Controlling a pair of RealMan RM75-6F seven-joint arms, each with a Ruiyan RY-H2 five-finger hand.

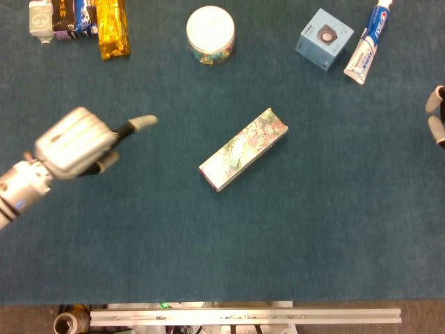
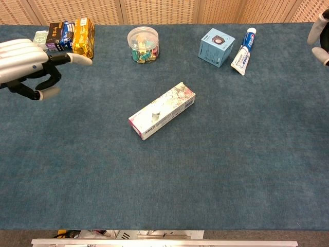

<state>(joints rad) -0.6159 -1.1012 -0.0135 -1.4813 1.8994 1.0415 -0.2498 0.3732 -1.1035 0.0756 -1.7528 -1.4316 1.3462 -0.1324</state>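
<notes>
The blue tabletop [image 1: 208,243] carries, near its middle, a long flowered box [image 1: 243,149] lying flat and slantwise, one end turned toward the near edge and the other toward the far right corner. Toward the left edge, the left hand [image 1: 76,142] hangs above the cloth with nothing in it, one finger stretched out toward the box and the others loosely apart; it is well apart from the box and touches nothing. At the right edge only the fingertips of the right hand [image 2: 320,37] show, and whether they are spread or closed cannot be told. Along the far edge, a round clear jar [image 2: 143,45] with a white lid stands left of centre. To its right sit a small light-blue box [image 2: 216,47] and, just beside it, a toothpaste tube [image 2: 243,45] lying aslant. In the far left corner a gold packet [image 2: 83,31] lies next to a row of small cartons [image 2: 51,35].
</notes>
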